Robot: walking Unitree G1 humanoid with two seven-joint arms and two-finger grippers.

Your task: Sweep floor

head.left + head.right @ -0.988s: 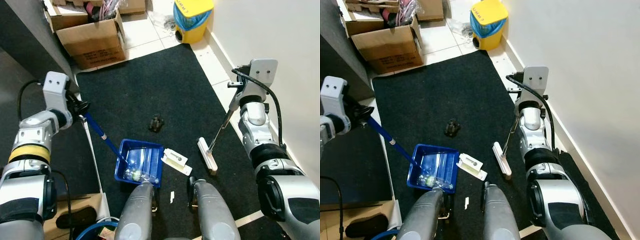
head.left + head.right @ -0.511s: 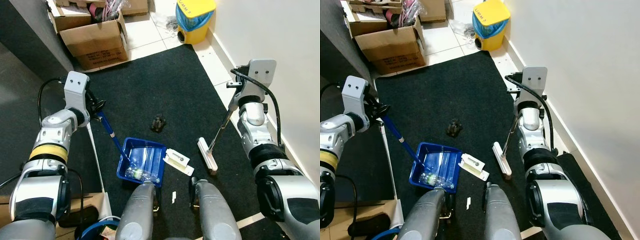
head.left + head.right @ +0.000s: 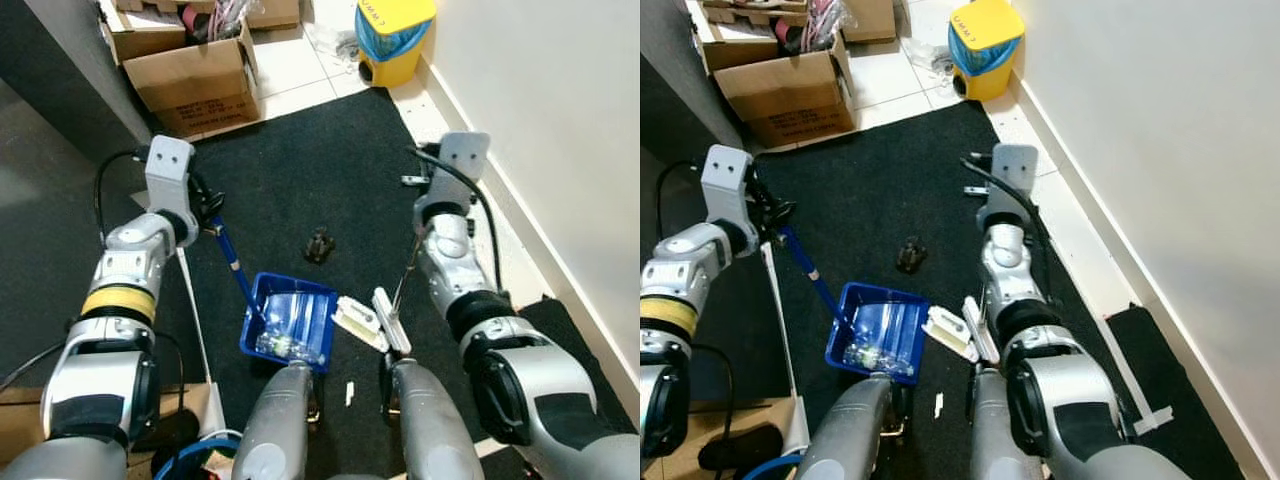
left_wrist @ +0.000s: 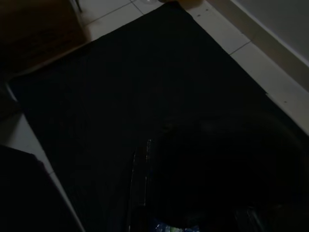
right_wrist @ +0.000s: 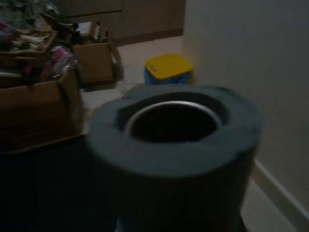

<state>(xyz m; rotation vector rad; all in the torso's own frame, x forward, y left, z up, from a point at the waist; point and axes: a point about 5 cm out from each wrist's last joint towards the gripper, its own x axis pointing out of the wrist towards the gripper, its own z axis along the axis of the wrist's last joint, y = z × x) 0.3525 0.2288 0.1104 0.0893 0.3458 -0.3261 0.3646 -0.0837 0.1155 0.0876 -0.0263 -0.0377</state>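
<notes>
— While we stand on the black mat (image 3: 300,180), where do we judge the sweeping to be?
— We reckon we are mid-stroke, pushing litter toward the blue dustpan (image 3: 290,320). It sits open on the mat just ahead of our legs, with some clear bits already lying inside it.
— And our hold on it?
— Our left gripper (image 3: 205,215) is up at the top of the pan's long blue handle (image 3: 232,262). We cannot tell whether its fingers are clamped on it. That handle runs slantwise from the gripper, up and to our left, down to the pan's left side.
— The broom?
— Its thin shaft (image 3: 408,272) leans from our right gripper (image 3: 425,215) down and toward us to the pale broom head (image 3: 390,320). Again, we cannot tell how those fingers stand. In the right wrist view the shaft's grey foam end (image 5: 174,140) looms close to the lens.
— Which way does the head lie?
— Its long axis runs roughly away from us, and it rests just beside a white flat piece (image 3: 358,320), which lies between head and pan.
— So next?
— We think the head should push leftward, nudging that piece over the pan's lip. A small dark lump (image 3: 318,245) farther out and a white scrap (image 3: 347,394) near our feet are still to be gathered.
</notes>
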